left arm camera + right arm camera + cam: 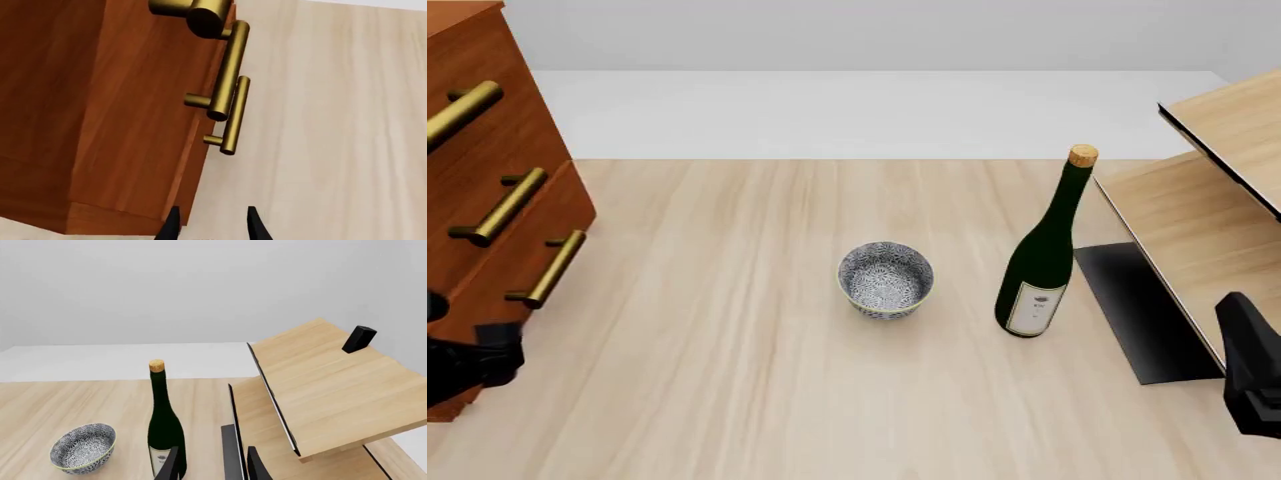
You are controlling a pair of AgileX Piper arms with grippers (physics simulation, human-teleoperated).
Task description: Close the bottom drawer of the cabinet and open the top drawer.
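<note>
The reddish-brown cabinet stands at the table's left edge, its front facing the middle. Brass bars mark the top drawer, the middle one, and the bottom drawer. The three fronts look about level; I cannot tell whether any gap is open. My left gripper hangs by the cabinet's near corner, open and empty. In its wrist view the top handle looms largest and the bottom handle smallest. My right gripper is at the far right, open, holding nothing.
A patterned bowl sits mid-table, with a dark green corked bottle upright to its right. A pale wood shelf unit on a black base fills the right side, close to my right gripper.
</note>
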